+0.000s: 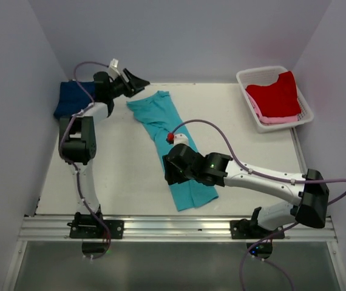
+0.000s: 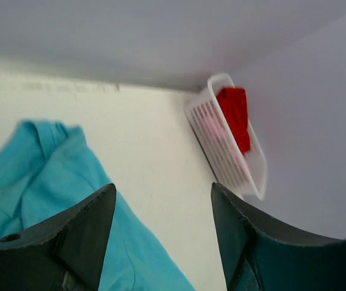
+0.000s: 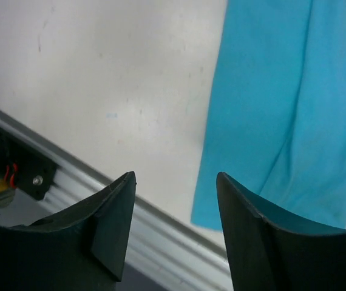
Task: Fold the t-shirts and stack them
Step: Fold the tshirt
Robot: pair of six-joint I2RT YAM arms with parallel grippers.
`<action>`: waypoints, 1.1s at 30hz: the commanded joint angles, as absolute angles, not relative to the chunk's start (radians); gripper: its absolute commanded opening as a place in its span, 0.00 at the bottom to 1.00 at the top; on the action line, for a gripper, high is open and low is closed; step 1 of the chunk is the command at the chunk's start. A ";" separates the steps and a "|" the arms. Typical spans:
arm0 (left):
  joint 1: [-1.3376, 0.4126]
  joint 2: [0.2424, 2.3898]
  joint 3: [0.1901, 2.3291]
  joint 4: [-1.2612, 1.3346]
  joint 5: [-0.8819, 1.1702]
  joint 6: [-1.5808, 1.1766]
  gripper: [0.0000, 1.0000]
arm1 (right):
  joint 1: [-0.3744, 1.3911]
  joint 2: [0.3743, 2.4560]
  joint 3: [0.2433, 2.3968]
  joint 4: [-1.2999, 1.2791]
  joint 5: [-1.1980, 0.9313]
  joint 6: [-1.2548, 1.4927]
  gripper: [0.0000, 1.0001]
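Observation:
A turquoise t-shirt (image 1: 161, 121) lies as a long narrow strip running from the far left towards the near edge. My left gripper (image 1: 138, 79) hovers open above its far end, and in the left wrist view the left gripper (image 2: 161, 194) has nothing between its fingers, with the turquoise cloth (image 2: 45, 176) below. My right gripper (image 1: 168, 176) is open by the strip's near left side. In the right wrist view the right gripper (image 3: 176, 176) is empty, with the hem of the turquoise shirt (image 3: 282, 109) beside it. A navy t-shirt (image 1: 71, 100) sits at the far left. A red t-shirt (image 1: 276, 94) lies over a pink one (image 1: 276, 120).
The red and pink shirts lie in a white slotted basket (image 1: 246, 79) at the far right corner, and the left wrist view also shows this basket (image 2: 221, 170). An aluminium rail (image 1: 173, 227) runs along the table's near edge. White walls close in the back and both sides.

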State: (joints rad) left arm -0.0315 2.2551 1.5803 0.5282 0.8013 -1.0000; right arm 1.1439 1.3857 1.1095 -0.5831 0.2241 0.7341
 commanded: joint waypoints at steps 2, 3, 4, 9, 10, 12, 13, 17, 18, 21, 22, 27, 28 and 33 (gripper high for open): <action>-0.121 1.835 1.505 0.207 0.344 -0.479 0.68 | 1.114 1.492 1.308 -0.623 0.481 0.465 0.68; -0.126 1.801 1.461 0.207 0.328 -0.482 0.68 | 1.102 1.543 1.336 -0.621 0.500 0.442 0.70; -0.129 1.736 1.435 0.210 0.293 -0.482 0.68 | 1.088 1.574 1.397 -0.621 0.500 0.427 0.71; -0.132 1.537 1.260 0.134 0.160 -0.502 0.68 | 0.981 1.678 1.488 -0.537 0.491 0.310 0.73; -0.133 1.454 1.224 0.120 0.132 -0.500 0.68 | 0.956 1.706 1.509 -0.517 0.461 0.295 0.73; -0.146 1.358 1.096 0.089 0.089 -0.511 0.68 | 0.875 1.752 1.548 -0.482 0.387 0.247 0.75; -0.153 1.263 1.057 0.080 0.063 -0.514 0.68 | 0.852 1.822 1.616 -0.483 0.361 0.236 0.75; -0.185 1.048 0.878 0.008 0.046 -0.549 0.68 | 0.770 2.068 1.912 -0.625 0.289 0.184 0.73; -0.193 1.010 0.823 0.003 0.045 -0.557 0.68 | 0.762 2.133 1.986 -0.662 0.261 0.173 0.69; -0.222 0.860 0.755 -0.095 0.026 -0.561 0.67 | 0.742 2.343 2.277 -0.779 0.163 0.143 0.43; -0.227 0.839 0.747 -0.115 0.025 -0.561 0.67 | 0.736 2.382 2.390 -0.801 0.135 0.144 0.31; -0.232 0.752 0.721 -0.219 0.063 -0.572 0.65 | 0.709 2.474 2.438 -0.766 0.008 0.201 0.00; -0.232 0.746 0.719 -0.233 0.058 -0.571 0.65 | 0.707 2.471 2.403 -0.734 0.003 0.215 0.00; -0.233 0.715 0.686 -0.265 0.028 -0.558 0.65 | 0.706 2.523 2.405 -0.732 -0.106 0.230 0.00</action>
State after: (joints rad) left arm -0.2260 0.7242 0.7074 -0.2180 0.0490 -0.5621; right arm 0.7124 2.5034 2.3692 -0.7334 0.0051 0.2123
